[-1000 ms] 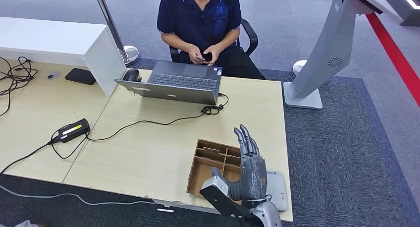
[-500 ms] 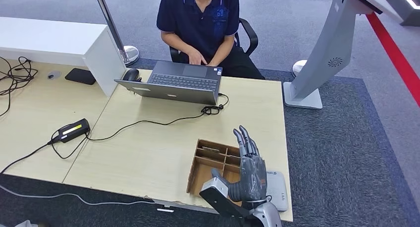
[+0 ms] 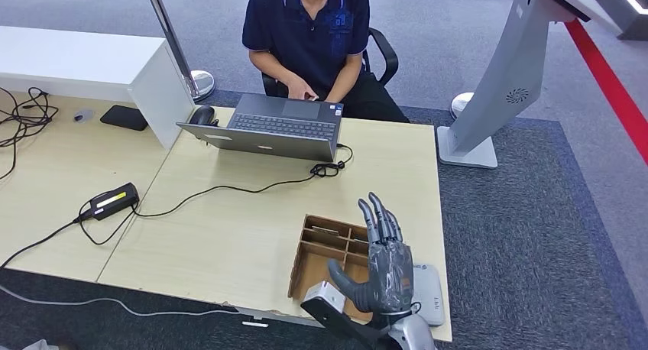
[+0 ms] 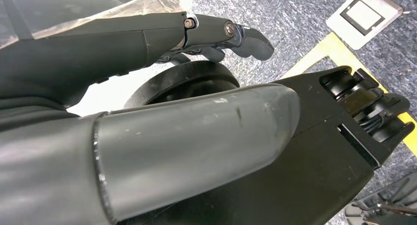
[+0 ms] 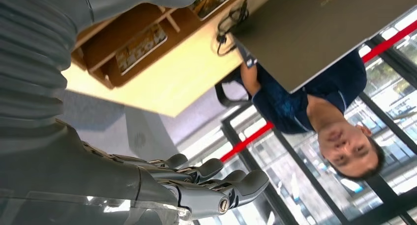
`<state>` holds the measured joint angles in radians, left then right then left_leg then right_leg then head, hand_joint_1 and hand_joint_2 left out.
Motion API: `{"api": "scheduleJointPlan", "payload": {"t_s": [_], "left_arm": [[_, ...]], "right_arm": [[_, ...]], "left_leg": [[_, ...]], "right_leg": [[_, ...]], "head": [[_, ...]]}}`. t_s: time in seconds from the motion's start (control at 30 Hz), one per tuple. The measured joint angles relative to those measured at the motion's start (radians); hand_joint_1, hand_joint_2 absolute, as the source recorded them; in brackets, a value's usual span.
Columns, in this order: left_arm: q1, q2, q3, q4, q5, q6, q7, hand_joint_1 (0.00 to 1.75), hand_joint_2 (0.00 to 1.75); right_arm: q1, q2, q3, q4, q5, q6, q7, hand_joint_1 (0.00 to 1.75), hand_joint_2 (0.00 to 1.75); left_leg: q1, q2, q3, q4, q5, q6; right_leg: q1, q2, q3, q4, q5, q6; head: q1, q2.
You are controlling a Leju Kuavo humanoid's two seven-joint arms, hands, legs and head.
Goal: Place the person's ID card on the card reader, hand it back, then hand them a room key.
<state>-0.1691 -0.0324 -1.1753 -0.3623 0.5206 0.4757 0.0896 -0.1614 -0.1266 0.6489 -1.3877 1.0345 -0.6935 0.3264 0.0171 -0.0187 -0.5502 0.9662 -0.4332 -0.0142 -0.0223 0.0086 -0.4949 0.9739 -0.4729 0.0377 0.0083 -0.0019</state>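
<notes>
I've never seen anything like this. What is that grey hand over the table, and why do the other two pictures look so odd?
It belongs to a humanoid robot. The wide picture is taken from its head, looking down at a wooden table. The right hand is raised over a brown divided box, fingers spread, holding nothing. Beside the box lies a flat pale grey device, probably the card reader. Across the table a person sits behind a laptop.

The other two pictures come from cameras at the wrists, so they appear turned. The right wrist camera shows the box and the person upside down. The left wrist camera shows the left hand hanging over carpet, holding nothing that I can see.
</notes>
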Motion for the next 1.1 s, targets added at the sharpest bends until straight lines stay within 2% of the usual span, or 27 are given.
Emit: {"api": "scheduleJointPlan", "payload": {"t_s": [0.1, 0.47, 0.7, 0.93, 1.1], "left_arm": [[0.000, 0.000, 0.000, 0.000, 0.000, 0.001, 0.000, 0.00, 0.00], [0.000, 0.000, -0.001, 0.000, 0.000, 0.004, 0.000, 0.00, 0.00], [0.000, 0.000, -0.001, -0.001, 0.000, 0.004, 0.000, 0.00, 0.00], [0.000, 0.002, -0.001, -0.003, 0.000, 0.003, 0.000, 0.00, 0.00], [0.000, 0.002, -0.002, -0.005, 0.000, 0.001, 0.000, 0.00, 0.00]], "right_arm": [[0.000, -0.006, 0.000, 0.001, 0.065, 0.000, 0.027, 0.00, 1.75], [0.001, -0.021, -0.002, 0.002, 0.155, 0.000, 0.076, 0.00, 1.75], [0.000, -0.028, -0.004, 0.011, 0.184, 0.004, 0.096, 0.00, 1.75], [0.014, -0.048, 0.000, 0.001, 0.198, 0.060, 0.135, 0.00, 1.75], [0.016, -0.056, 0.004, 0.001, 0.184, 0.067, 0.141, 0.00, 1.75]], "left_leg": [[0.000, 0.000, 0.000, 0.000, 0.000, 0.000], [0.000, 0.000, 0.000, 0.000, 0.000, 0.000], [0.000, 0.000, 0.000, 0.000, 0.000, 0.000], [0.000, 0.000, 0.000, 0.000, 0.000, 0.000], [0.000, 0.000, 0.000, 0.000, 0.000, 0.000]], "right_leg": [[0.000, 0.000, 0.000, 0.000, 0.000, 0.000], [0.000, 0.000, 0.000, 0.000, 0.000, 0.000], [0.000, 0.000, 0.000, 0.000, 0.000, 0.000], [0.000, 0.000, 0.000, 0.000, 0.000, 0.000], [0.000, 0.000, 0.000, 0.000, 0.000, 0.000]], "head": [[0.000, 0.000], [0.000, 0.000], [0.000, 0.000], [0.000, 0.000], [0.000, 0.000]]}}
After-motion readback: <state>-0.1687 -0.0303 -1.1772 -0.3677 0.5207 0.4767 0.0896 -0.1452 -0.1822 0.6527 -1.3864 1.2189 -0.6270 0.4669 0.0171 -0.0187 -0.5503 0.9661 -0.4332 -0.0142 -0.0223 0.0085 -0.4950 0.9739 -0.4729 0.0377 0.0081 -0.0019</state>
